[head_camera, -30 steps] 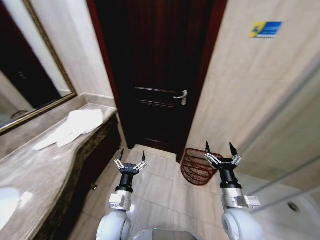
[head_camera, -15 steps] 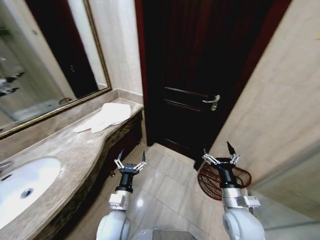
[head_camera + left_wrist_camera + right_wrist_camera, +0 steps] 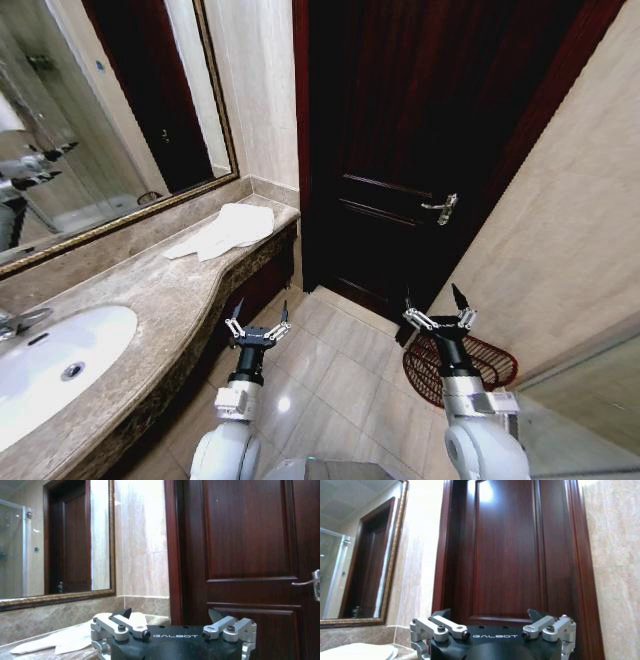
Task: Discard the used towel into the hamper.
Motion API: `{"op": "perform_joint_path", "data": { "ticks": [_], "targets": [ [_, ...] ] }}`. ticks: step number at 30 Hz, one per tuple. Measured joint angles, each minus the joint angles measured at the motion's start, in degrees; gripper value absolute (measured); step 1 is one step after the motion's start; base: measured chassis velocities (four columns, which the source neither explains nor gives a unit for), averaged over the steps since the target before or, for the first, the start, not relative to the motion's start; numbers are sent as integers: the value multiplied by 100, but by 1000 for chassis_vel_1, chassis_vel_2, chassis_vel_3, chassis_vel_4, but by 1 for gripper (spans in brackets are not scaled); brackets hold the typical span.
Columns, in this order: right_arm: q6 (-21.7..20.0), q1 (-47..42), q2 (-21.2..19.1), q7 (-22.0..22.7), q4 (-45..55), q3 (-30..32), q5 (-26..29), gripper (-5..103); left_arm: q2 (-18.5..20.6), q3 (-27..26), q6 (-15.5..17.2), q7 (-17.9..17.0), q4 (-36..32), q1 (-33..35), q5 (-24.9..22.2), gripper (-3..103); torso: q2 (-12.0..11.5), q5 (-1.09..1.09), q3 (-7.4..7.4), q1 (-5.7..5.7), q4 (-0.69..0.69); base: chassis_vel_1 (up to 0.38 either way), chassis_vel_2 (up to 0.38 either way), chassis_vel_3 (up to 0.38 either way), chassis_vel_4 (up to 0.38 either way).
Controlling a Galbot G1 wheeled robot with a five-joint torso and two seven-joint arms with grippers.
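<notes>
- Bathroom floor tiles (image 3: 345,385) run from the robot's base to a dark door (image 3: 420,150) straight ahead.
- Left gripper (image 3: 258,316) hangs over the tiles beside the counter's front edge, fingers spread wide, holding and touching nothing.
- Right gripper (image 3: 436,303) is raised at about the same height, fingers also spread wide and empty; the hamper sits just behind it.
- Hamper (image 3: 480,362) stands on the floor at the foot of the right wall, near the door's lower right corner; what it contains cannot be made out.
- Counter (image 3: 150,310) on the left carries a white sink (image 3: 50,370) near its close end.
- Towel (image 3: 225,230) lies crumpled at the counter's far end, its long axis running along the counter toward the door, below the mirror (image 3: 100,110).
</notes>
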Motion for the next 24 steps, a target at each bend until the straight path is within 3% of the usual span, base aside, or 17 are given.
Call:
{"op": "perform_joint_path", "data": {
  "ticks": [24],
  "targets": [
    [-62,-19,14,60,1,-4,-57,100,0,-50,8,-239,80,-34,47,100,0,0,0,0,1,75,76,74,74]
  ]
}}
